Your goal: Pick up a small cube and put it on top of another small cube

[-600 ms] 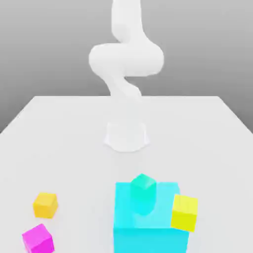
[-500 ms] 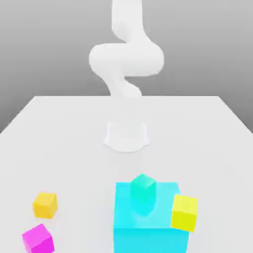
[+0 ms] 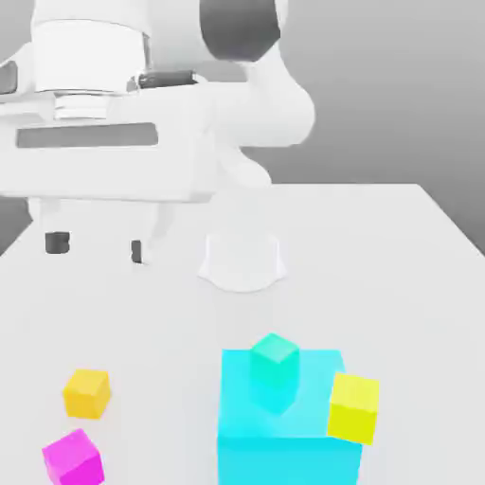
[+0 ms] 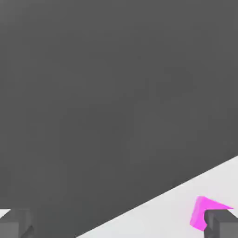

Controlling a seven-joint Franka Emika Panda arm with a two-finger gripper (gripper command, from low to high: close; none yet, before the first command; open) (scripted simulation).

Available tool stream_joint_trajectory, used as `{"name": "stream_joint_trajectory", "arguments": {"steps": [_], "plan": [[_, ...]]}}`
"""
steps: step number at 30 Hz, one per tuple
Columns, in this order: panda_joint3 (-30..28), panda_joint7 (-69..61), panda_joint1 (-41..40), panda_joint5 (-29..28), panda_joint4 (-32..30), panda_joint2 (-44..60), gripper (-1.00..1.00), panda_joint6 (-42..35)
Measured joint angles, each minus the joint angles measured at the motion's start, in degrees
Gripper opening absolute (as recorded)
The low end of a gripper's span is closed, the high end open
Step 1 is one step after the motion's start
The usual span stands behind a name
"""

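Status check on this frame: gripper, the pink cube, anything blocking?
Gripper open, empty, high above the table. Magenta-pink cube untouched near the orange cube. Nothing blocking it.

You've got a magenta-pink small cube (image 3: 72, 458), orange-yellow cube (image 3: 87, 392), big cyan block (image 3: 289, 426), teal cube (image 3: 275, 361), yellow cube (image 3: 354, 407), white worktop (image 3: 379, 256), white arm (image 3: 142, 123).
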Motion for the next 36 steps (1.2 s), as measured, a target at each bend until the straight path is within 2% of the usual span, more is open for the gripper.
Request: {"name": "stream_joint_trajectory", "arguments": {"steps": [10, 14, 15, 22, 29, 36], "plan": [[-2.8, 6.1, -3.9, 2.2, -0.1, 20.8, 0.00, 6.3], [-1.3, 5.3, -5.7, 4.2, 1.2, 29.1, 0.00, 11.9], [-0.7, 5.0, -6.2, 4.7, 1.6, 31.1, -1.00, 13.4], [-0.5, 4.9, -6.3, 4.8, 1.7, 31.6, -1.00, 13.8], [-2.3, 10.8, -1.9, 0.3, -2.7, 18.5, -1.00, 5.4], [1.5, 22.2, 6.0, -4.3, -11.0, 4.1, -1.00, -0.6]]}}
